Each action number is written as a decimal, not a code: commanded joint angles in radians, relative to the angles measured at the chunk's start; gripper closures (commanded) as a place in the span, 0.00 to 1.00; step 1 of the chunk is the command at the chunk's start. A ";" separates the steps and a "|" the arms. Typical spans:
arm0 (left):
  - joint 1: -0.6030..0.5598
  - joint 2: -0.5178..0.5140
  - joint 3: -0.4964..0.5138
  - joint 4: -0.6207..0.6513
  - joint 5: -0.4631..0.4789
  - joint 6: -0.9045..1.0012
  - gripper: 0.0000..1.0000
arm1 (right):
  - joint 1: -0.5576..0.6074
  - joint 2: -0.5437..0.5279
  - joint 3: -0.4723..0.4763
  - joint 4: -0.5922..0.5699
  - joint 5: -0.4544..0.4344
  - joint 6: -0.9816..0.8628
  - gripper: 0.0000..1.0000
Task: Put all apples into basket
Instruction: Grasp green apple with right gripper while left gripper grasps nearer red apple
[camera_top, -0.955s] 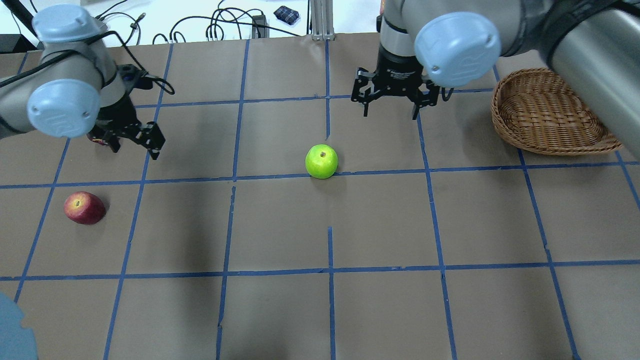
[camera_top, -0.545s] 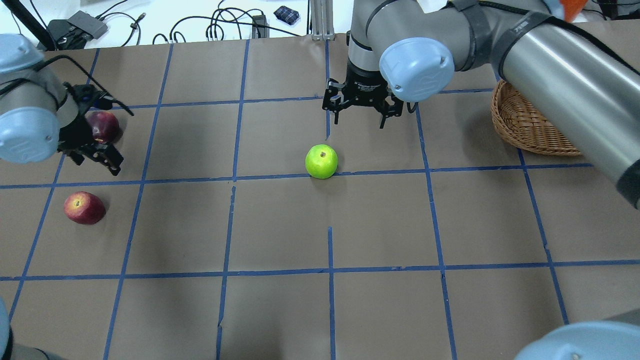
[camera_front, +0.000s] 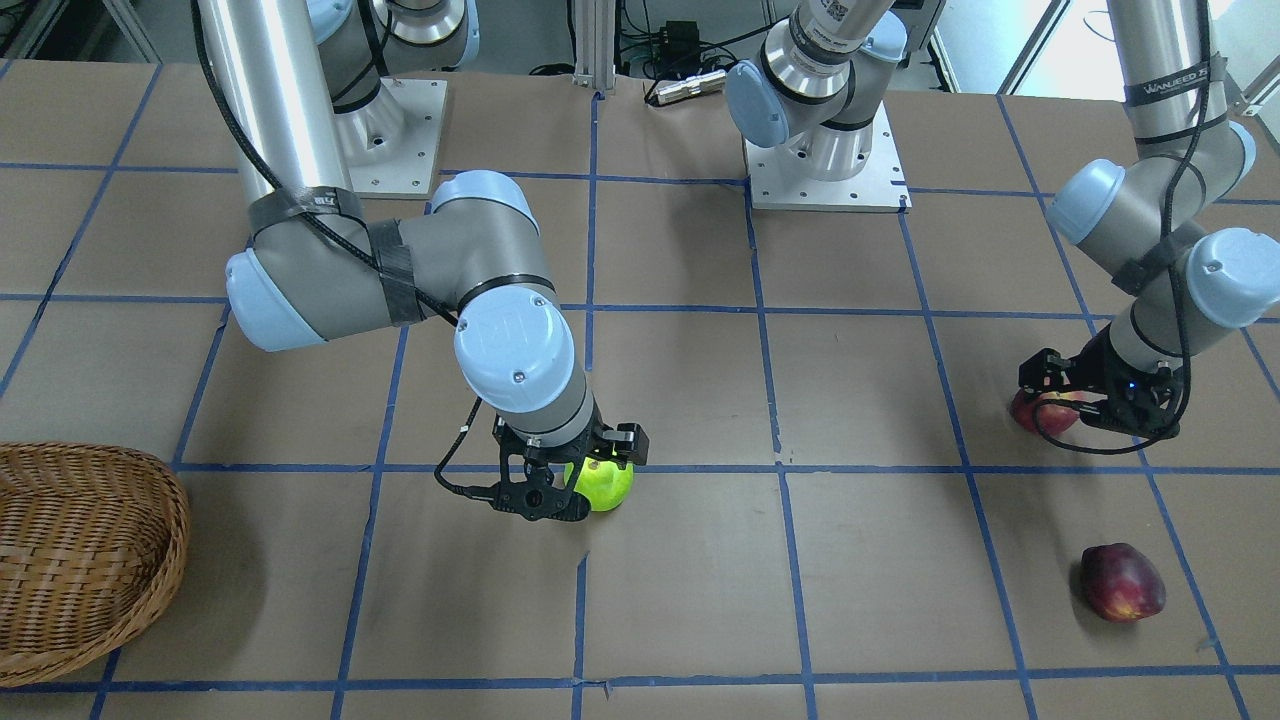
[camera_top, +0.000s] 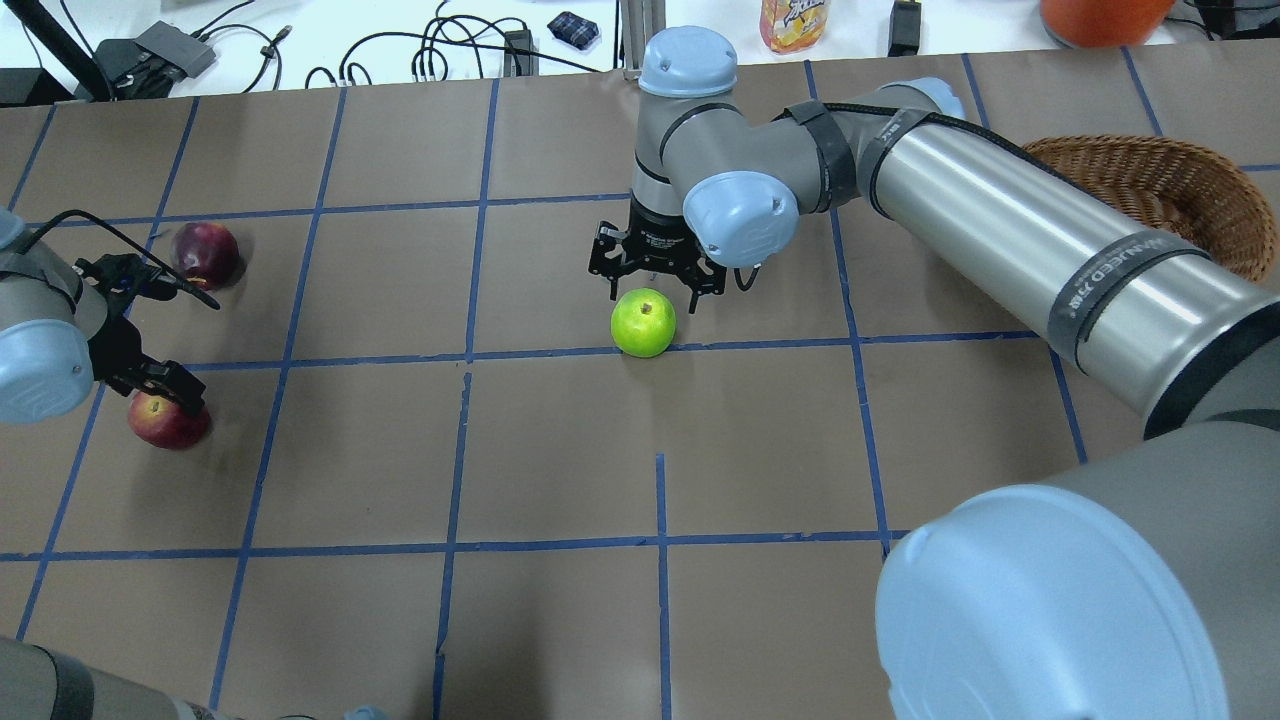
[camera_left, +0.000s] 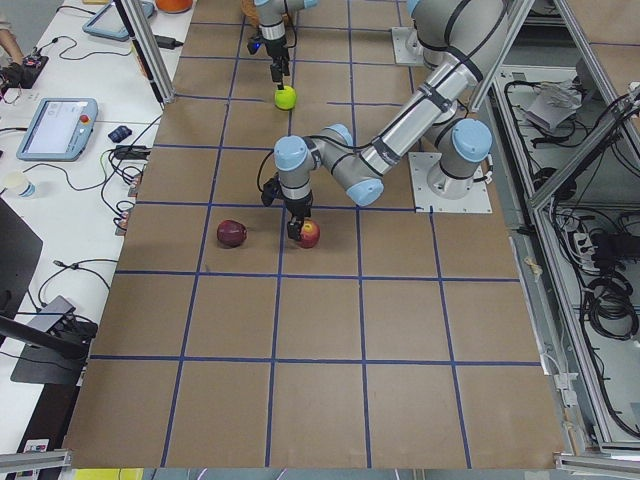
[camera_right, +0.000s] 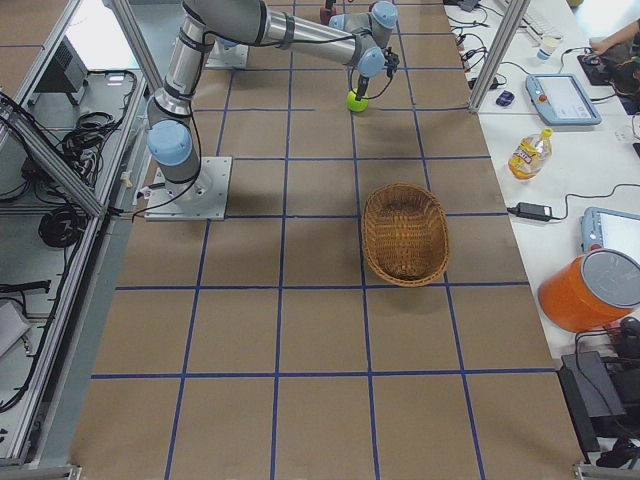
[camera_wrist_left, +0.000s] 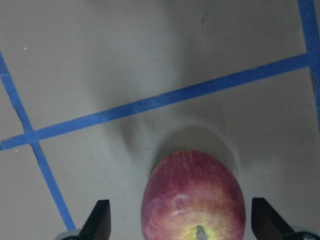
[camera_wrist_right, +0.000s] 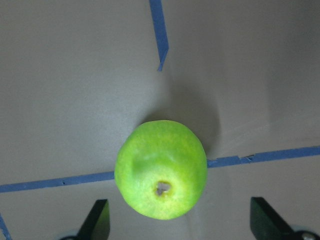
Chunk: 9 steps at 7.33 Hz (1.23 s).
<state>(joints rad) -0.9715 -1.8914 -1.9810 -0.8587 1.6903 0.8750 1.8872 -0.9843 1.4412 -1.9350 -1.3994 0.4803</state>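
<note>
The tabletop (camera_top: 560, 450) is brown, marked into squares by blue tape lines (camera_top: 560, 545). The basket (camera_right: 405, 240) stands on the robot's right side of it, upright and holding no apples, well apart from all three. The right gripper (camera_top: 653, 280) points down over the green apple (camera_top: 643, 322), which sits near the table's middle, touching a tape line. In the right wrist view the gripper is released: its fingertips (camera_wrist_right: 98, 220) stand on either side of the apple with a clear gap on each side. The left gripper (camera_front: 1088, 400) is likewise spread wide over the nearer red apple (camera_wrist_left: 194, 200) – the fingers flank it without contact. This apple rests on the tabletop on the robot's left side, stem dimple up. The second red apple (camera_top: 207, 255) lies on the same side, farther from the robot's base and apart from the left gripper.
</note>
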 joint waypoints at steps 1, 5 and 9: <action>0.007 -0.026 -0.013 0.007 -0.009 0.007 0.00 | 0.007 0.027 -0.001 -0.005 0.000 0.000 0.00; 0.004 -0.046 0.000 0.000 -0.001 0.001 0.60 | 0.017 0.058 0.001 -0.007 0.000 -0.012 0.00; -0.255 0.040 0.149 -0.313 -0.020 -0.503 0.66 | 0.007 0.044 -0.013 -0.062 -0.006 -0.009 1.00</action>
<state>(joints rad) -1.1121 -1.8757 -1.8903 -1.0665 1.6776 0.5691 1.8999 -0.9279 1.4322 -1.9940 -1.4015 0.4712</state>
